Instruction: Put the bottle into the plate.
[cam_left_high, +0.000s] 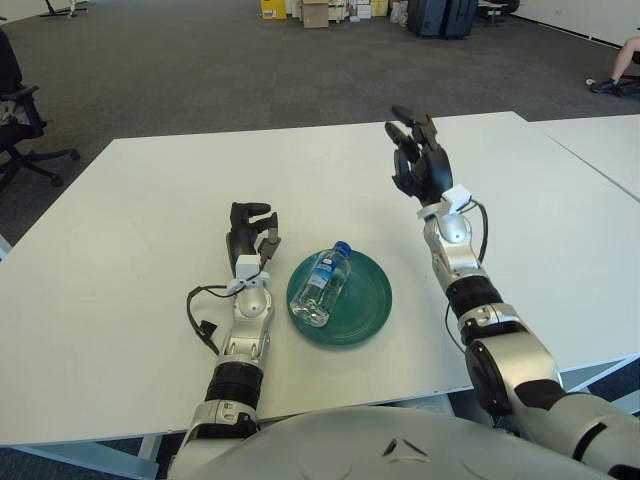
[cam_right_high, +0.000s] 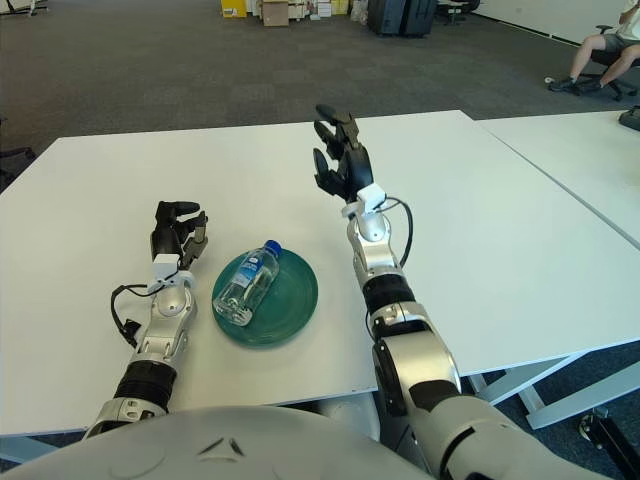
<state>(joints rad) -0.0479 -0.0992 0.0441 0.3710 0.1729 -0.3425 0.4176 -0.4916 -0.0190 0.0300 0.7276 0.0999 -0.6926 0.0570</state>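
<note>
A clear plastic bottle (cam_left_high: 323, 284) with a blue cap lies on its side in a green plate (cam_left_high: 365, 300) at the table's near middle. Its cap points away from me. My right hand (cam_left_high: 417, 155) is raised above the table, right of and beyond the plate, fingers spread and empty. My left hand (cam_left_high: 250, 232) shows just left of the plate, fingers loosely curled, holding nothing.
The white table (cam_left_high: 150, 200) spans the view; a second white table (cam_left_high: 600, 140) adjoins at the right. An office chair (cam_left_high: 15, 120) stands at the far left. Boxes and cases stand on the far floor; a seated person's legs (cam_right_high: 600, 50) show at the far right.
</note>
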